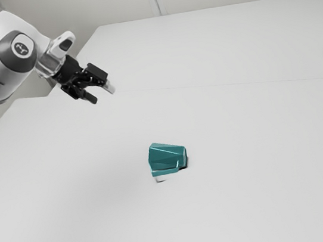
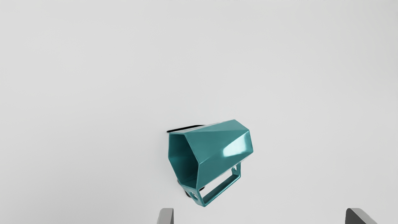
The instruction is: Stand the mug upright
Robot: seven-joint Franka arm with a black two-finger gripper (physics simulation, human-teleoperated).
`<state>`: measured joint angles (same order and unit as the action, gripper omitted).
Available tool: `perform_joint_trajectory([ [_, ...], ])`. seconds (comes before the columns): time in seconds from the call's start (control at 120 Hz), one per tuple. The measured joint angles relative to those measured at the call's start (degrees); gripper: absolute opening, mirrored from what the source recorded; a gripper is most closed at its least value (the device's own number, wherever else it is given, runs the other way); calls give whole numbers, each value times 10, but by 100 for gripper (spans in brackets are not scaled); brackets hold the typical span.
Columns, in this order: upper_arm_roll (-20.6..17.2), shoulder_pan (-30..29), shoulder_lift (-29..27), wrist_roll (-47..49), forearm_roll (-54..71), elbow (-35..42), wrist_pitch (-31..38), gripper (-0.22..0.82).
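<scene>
Wrist view: hand [image 2: 261, 215] wide open, empty; mug [image 2: 214, 146] on its side; likely light, rigid, slick; pinch mid-length, clear of handle [image 2: 221, 189]

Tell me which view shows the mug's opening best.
The wrist view: it looks into the opening of the mug, so its angular outline and dark inside are plain. The exterior view shows the mug side-on, lying down, handle included; there the opening is just the end toward that view's left.

That mug [image 2: 214, 146] looks smooth and glossy, with a bright shine on it. The bench [image 1: 261, 191] under it seems smooth and matt.
</scene>
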<state>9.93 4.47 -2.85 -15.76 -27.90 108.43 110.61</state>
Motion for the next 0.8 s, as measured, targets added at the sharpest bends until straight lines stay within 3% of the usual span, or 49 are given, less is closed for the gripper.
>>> perform_joint_trajectory([
  [0.233,3,19,2,-90,-108,82,76,60],
  [0.492,3,11,29,-180,-176,121,127,60],
  [0.8,3,0,54,-256,-275,165,140,60],
])
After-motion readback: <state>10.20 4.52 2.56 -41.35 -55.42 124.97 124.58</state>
